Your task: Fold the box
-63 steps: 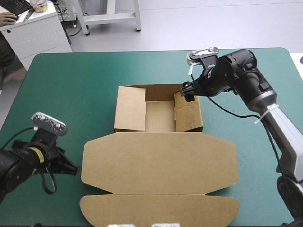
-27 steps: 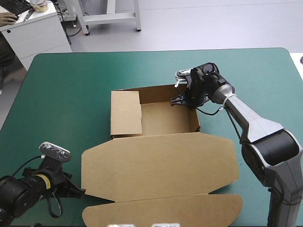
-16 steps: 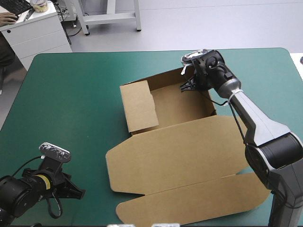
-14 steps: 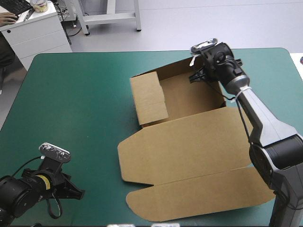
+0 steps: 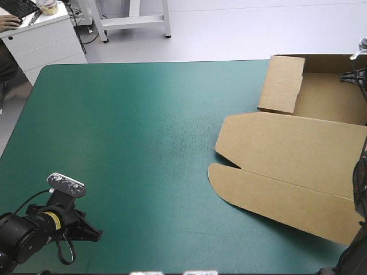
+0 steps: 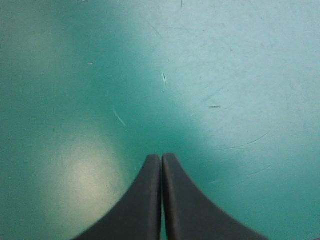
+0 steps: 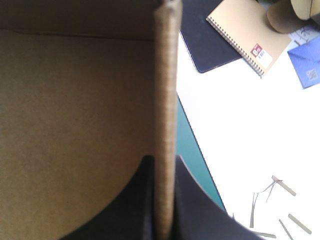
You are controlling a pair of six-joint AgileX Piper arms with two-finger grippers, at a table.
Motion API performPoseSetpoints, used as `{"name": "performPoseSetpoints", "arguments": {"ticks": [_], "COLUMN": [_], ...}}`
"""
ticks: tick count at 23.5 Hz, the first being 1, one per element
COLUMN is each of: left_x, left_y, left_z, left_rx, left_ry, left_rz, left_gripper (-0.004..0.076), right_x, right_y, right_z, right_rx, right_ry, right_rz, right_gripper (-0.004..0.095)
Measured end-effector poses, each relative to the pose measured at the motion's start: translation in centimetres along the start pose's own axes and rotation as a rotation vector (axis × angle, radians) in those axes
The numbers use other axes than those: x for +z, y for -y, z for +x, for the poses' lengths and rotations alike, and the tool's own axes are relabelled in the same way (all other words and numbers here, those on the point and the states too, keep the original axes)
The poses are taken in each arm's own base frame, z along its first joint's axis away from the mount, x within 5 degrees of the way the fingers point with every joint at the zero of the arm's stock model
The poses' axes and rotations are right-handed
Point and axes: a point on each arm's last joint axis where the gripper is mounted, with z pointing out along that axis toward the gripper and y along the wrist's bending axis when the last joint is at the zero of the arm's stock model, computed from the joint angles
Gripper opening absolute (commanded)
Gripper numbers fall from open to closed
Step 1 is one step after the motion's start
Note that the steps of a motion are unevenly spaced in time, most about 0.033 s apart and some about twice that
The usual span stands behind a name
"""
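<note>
The brown box (image 5: 298,154) lies at the table's far right, partly past the picture's edge. Its tray (image 5: 330,100) is open with walls raised, and its lid and tuck flap (image 5: 269,192) lie flat toward the front. My right gripper (image 5: 356,74) holds the tray's right wall. In the right wrist view that gripper (image 7: 163,162) is shut on the wall's edge (image 7: 166,75), with the tray's floor (image 7: 75,120) to one side. My left gripper (image 5: 94,234) sits low at the front left corner, far from the box. It (image 6: 161,158) is shut over the bare teal-green cover (image 6: 210,75).
A wide stretch of teal-green cover (image 5: 132,143) shows left of the box. Beyond the table's right edge is a white surface (image 7: 240,125) holding a spiral notebook (image 7: 242,32), a dark pad (image 7: 207,42) and a blue envelope (image 7: 306,67).
My right gripper has dragged the box from the table's middle to its far right, turning it on the way. The left gripper drew back off the lid's corner earlier and has since moved lower.
</note>
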Motion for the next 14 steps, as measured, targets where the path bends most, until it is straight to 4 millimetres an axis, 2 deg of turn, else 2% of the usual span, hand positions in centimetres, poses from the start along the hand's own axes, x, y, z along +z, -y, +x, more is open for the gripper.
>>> {"name": "performPoseSetpoints", "arguments": {"ticks": [1, 5, 9, 14], "left_x": [0.0, 0.0, 0.0, 0.0], "left_y": [0.0, 0.0, 0.0, 0.0], "left_z": [0.0, 0.0, 0.0, 0.0], "left_rx": [0.000, 0.000, 0.000, 0.001], "left_ry": [0.000, 0.000, 0.000, 0.001], "left_rz": [0.000, 0.000, 0.000, 0.000], "left_gripper": [-0.0010, -0.0010, -0.0010, -0.0010], "right_x": [1.0, 4.8, 6.9, 7.8], "right_y": [1.4, 4.2, 4.7, 4.1], "right_z": [0.2, 1.4, 2.1, 2.0], "right_rx": [0.037, 0.116, 0.124, 0.129], "right_ry": [-0.021, -0.127, -0.179, -0.175], "right_rz": [-0.004, -0.028, -0.069, -0.112], "right_gripper": [-0.0020, -0.0020, 0.0017, 0.0223]}}
